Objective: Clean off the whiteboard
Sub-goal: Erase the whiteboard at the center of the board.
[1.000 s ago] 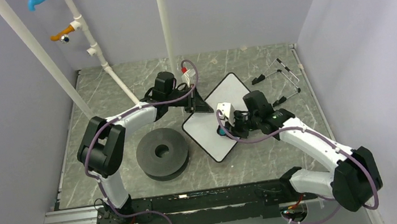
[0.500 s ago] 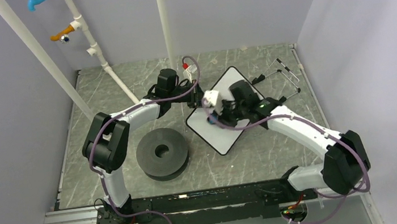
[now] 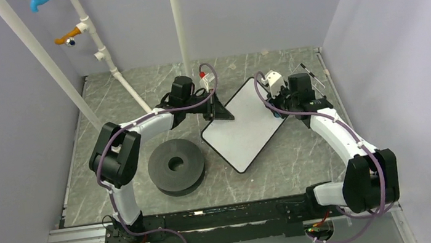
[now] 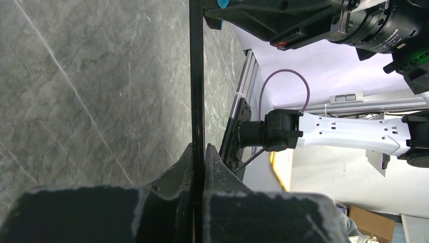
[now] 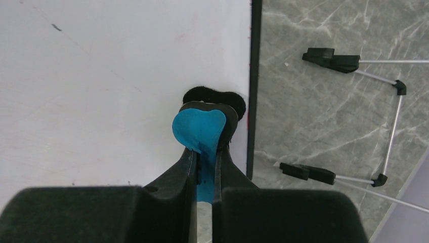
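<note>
Now the right tool (image 5: 204,154) has swept the eraser (image 5: 199,127) across the whiteboard (image 5: 101,76).

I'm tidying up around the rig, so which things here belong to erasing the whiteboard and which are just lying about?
In the job: whiteboard, gripped at its edge by the left gripper; blue eraser, held by the right gripper.
Lying about: black disc; wire stand; white pipes.
</note>
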